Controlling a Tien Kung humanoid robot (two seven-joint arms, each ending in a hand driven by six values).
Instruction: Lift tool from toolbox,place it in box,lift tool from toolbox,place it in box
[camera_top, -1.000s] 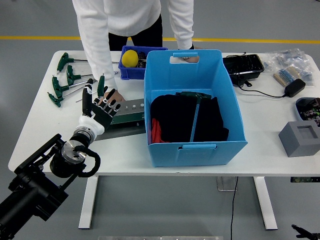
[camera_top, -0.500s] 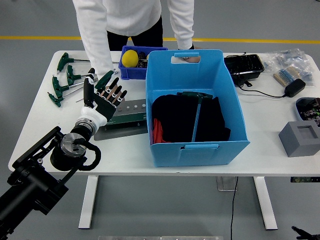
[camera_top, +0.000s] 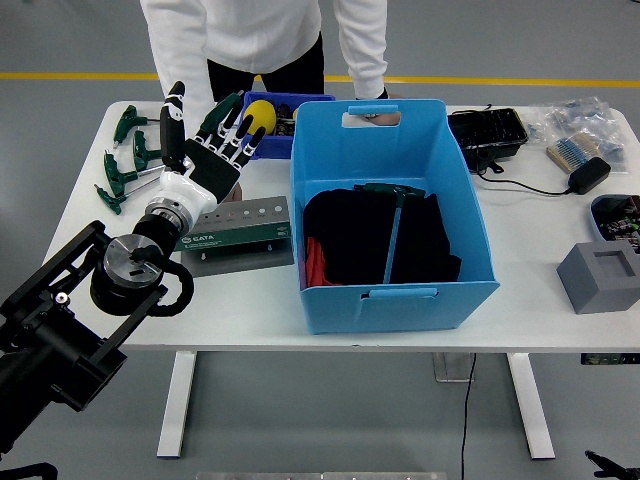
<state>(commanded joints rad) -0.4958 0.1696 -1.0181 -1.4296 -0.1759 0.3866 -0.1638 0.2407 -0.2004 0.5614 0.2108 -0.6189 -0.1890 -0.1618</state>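
On the white surface (camera_top: 520, 240) stands the blue box (camera_top: 392, 205), holding black cloth and one green-handled tool (camera_top: 392, 225). Left of it lies the toolbox (camera_top: 238, 233), touching the box wall. The left robot hand (camera_top: 208, 150) is raised above the toolbox's far edge, clasping a green-handled tool (camera_top: 219, 111) against its fingers.

White table (camera_top: 80, 215) carries blue box (camera_top: 392, 290), green toolbox (camera_top: 237, 235), T-handle wrenches (camera_top: 125, 165).
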